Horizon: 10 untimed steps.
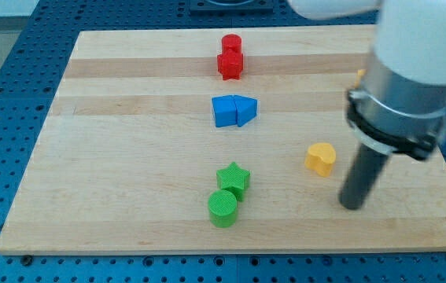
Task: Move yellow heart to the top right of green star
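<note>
The yellow heart (320, 158) lies on the wooden board at the view's right of centre. The green star (234, 178) lies to its lower left, about a hundred pixels away, touching a green cylinder (223, 209) just below it. My tip (352, 204) rests on the board to the lower right of the yellow heart, a short gap away and not touching it. The rod rises from there into the arm's grey and white body at the view's top right.
A blue cube and a blue wedge-like block (234, 111) sit together above the green star. Two red blocks (230, 57) stand near the board's top edge. A small yellow-orange bit (359, 74) shows beside the arm. The board's (112, 157) right edge is well to the right of my tip.
</note>
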Motion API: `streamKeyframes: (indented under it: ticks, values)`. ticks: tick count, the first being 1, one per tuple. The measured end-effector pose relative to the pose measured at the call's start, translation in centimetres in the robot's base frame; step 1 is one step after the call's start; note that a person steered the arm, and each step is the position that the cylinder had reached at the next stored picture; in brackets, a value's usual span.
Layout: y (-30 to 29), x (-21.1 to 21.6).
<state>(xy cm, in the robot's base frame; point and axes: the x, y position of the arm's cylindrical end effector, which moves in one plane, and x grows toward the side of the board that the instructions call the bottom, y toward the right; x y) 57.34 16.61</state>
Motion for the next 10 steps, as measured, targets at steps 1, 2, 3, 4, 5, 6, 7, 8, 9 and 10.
streamKeyframes:
  ticks: [1, 2, 3, 4, 5, 6, 7, 8, 9, 10]
  values:
    - [2.8, -2.5]
    - [2.4, -5.9]
    - [2.2, -7.6]
    - [1.1, -9.7]
    - [0.3, -9.4]
    - [-2.5, -7.2]
    - [-4.6, -3.5]
    - [-6.8, -0.8]
    - [-8.9, 1.4]
    - [-5.9, 1.7]
